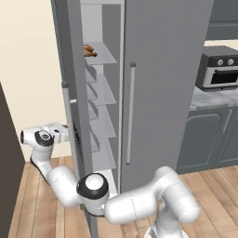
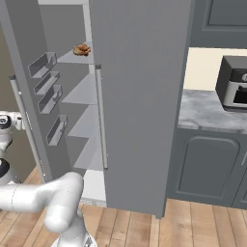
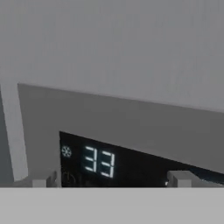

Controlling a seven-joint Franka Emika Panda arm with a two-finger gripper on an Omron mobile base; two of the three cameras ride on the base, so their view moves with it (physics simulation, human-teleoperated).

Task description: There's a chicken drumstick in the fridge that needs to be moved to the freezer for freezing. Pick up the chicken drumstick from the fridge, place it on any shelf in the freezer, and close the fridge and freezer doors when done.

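Gripper (image 3: 112, 180) pressed up near outer face of freezer door (image 1: 69, 83); fingertips (image 3: 181, 177) barely poke above bottom of hand view, set wide apart w/ nothing between, so spread and holding nothing. In left base view, hand partly hidden behind door edge, fingers not resolvable there. Wrist cut off at left edge in right base view.

Hand view: dark dispenser panel (image 3: 131, 164) w/ lit "33" and snowflake icon, panel cut off at bottom and right. Not visible as such in base views, just a dark strip on door edge in left base.

Chicken drumstick (image 1: 89, 51) on upper shelf (image 1: 104, 56) of freezer (image 1: 100, 116), near shelf's left side; partly clipped by door edge in left base view, seen clearer in right base view (image 2: 81, 49). Small, thin end hard to make out.

Freezer door swung open, seen nearly edge-on from left base; right base shows its inner bins (image 2: 46, 84) and bar handle (image 2: 26, 125). Fridge door (image 1: 162, 93) shut, handle (image 1: 130, 114) vertical; fridge interior hidden.

Counter (image 2: 207, 111) w/ toaster oven (image 1: 218, 69) right of unit, oven cut off by frame edge in both base views.
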